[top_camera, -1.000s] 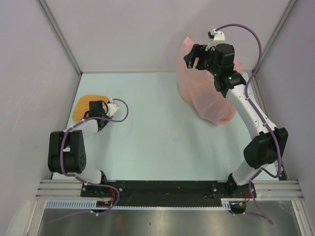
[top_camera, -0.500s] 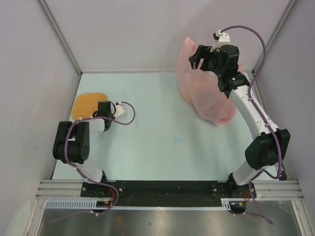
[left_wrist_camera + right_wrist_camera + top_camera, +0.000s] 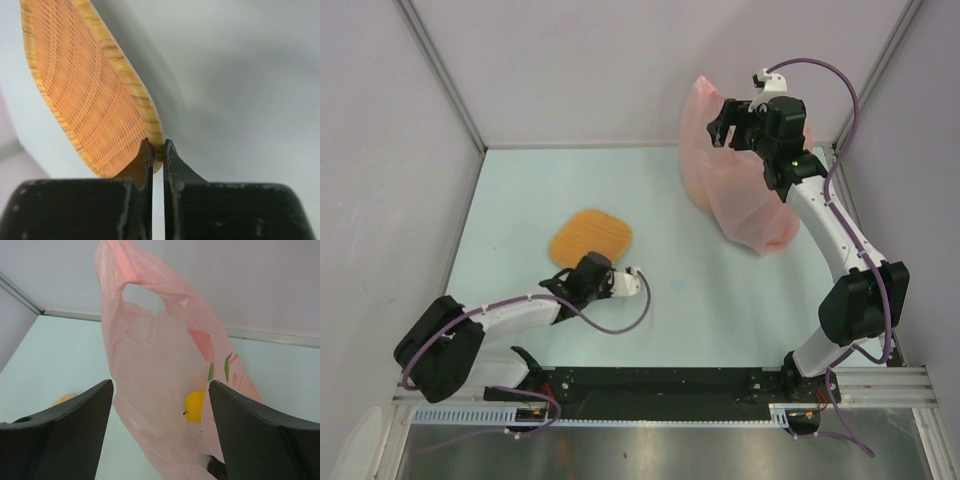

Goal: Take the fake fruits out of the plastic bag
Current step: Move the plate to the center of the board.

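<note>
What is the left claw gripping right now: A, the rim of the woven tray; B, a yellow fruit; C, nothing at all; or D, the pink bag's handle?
A: in the left wrist view the left claw is pinched shut on the edge of the woven tray.

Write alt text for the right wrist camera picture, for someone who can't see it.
A thin pink plastic bag stands on a pale table, loop handle up, a yellow fruit showing through its side. The right gripper is open in the foreground, its two black fingers wide of the bag.
</note>
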Controlling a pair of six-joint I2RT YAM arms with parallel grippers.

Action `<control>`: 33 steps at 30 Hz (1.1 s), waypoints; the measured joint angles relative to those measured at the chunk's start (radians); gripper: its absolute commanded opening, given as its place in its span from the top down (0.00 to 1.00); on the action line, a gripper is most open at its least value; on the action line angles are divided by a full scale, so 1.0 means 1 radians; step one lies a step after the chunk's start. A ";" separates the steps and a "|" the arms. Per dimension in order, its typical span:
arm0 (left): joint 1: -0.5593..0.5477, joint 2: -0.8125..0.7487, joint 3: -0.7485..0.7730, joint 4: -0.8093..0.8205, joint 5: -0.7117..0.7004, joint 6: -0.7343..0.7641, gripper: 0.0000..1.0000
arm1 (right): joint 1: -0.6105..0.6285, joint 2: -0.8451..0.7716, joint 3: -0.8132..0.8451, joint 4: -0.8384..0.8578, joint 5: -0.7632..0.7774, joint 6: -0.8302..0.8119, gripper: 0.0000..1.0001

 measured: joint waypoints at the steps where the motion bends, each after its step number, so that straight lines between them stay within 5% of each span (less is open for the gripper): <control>1: -0.070 -0.007 0.007 -0.015 0.009 -0.021 1.00 | -0.004 -0.001 -0.006 0.001 0.000 -0.005 0.17; 11: -0.624 0.136 0.083 0.016 0.015 -0.175 1.00 | -0.030 -0.034 -0.080 -0.001 0.001 -0.028 0.18; 21: -0.905 0.175 0.142 -0.005 0.035 -0.252 0.98 | -0.029 -0.096 -0.107 -0.002 -0.004 -0.026 0.18; 22: -0.927 0.171 0.142 -0.013 0.047 -0.248 0.89 | -0.025 -0.100 -0.107 -0.002 -0.004 -0.026 0.18; 23: -0.944 0.167 0.142 -0.020 0.056 -0.245 0.25 | -0.021 -0.103 -0.108 -0.002 -0.005 -0.026 0.18; 24: -0.955 0.165 0.142 -0.026 0.063 -0.238 0.00 | -0.016 -0.107 -0.109 -0.002 -0.007 -0.026 0.18; 33: -0.912 0.126 0.223 -0.181 0.177 -0.250 0.00 | -0.002 -0.182 -0.126 -0.035 -0.025 -0.030 0.16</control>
